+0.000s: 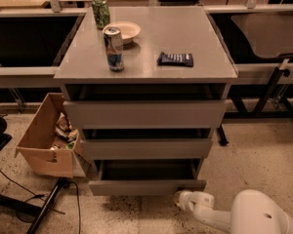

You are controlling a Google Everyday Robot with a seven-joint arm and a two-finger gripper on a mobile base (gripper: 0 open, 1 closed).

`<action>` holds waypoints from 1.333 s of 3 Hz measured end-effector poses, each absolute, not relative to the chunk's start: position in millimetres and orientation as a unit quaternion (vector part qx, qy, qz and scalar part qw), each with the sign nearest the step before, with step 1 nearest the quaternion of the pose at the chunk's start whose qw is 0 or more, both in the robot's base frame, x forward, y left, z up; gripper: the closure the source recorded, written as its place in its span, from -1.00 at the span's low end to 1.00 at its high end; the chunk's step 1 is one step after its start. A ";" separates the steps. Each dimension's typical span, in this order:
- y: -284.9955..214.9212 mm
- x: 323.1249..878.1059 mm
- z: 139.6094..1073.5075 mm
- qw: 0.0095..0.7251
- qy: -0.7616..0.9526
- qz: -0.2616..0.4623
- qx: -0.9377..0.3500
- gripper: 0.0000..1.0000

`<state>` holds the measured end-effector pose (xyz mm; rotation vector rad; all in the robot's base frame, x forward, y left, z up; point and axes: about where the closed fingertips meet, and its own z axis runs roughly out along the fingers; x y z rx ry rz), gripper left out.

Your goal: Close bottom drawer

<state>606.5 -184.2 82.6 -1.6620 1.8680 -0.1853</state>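
Observation:
The grey cabinet has three drawers. The bottom drawer stands pulled out a short way, its plain flat front forward of the middle front and a strip of its dark tray showing. My white gripper is low at the floor, right at the lower right end of that drawer front, on the white arm that comes in from the bottom right.
A cardboard box of odds and ends sits left of the cabinet. On top stand a green can, a blue can, a small bowl and a dark snack packet. Table frames stand at both sides and cables lie bottom left.

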 end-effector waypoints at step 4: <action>-188.3 618.0 86.1 0.317 0.705 -0.074 -0.630 -0.46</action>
